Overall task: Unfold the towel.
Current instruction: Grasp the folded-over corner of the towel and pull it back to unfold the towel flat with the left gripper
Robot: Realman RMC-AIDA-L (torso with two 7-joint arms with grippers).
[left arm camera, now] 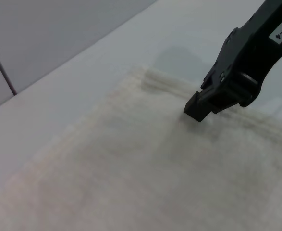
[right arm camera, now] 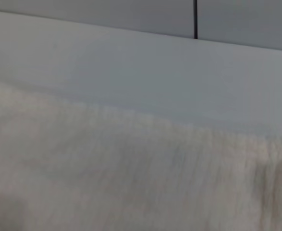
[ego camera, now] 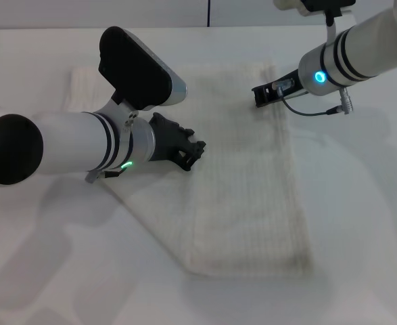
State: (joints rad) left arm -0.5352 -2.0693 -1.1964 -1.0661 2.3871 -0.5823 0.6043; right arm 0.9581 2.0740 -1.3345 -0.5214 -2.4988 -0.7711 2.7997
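Here, towel (ego camera: 242,183) lay on white table (ego camera: 360,223), spread out broad, diagonal flap showing at near left side. Left gripper (ego camera: 190,150) hovered low over towel's middle-left; whether fingers open or closed, could not tell. Right gripper (ego camera: 260,95) sat at far right corner, tip down at hem; in left wrist view its fingers (left arm camera: 198,107) looked together, grip on cloth unclear. Judged cloth soft, limp, light, likely to sag and drag. Best hold: hemmed corners of top layer.
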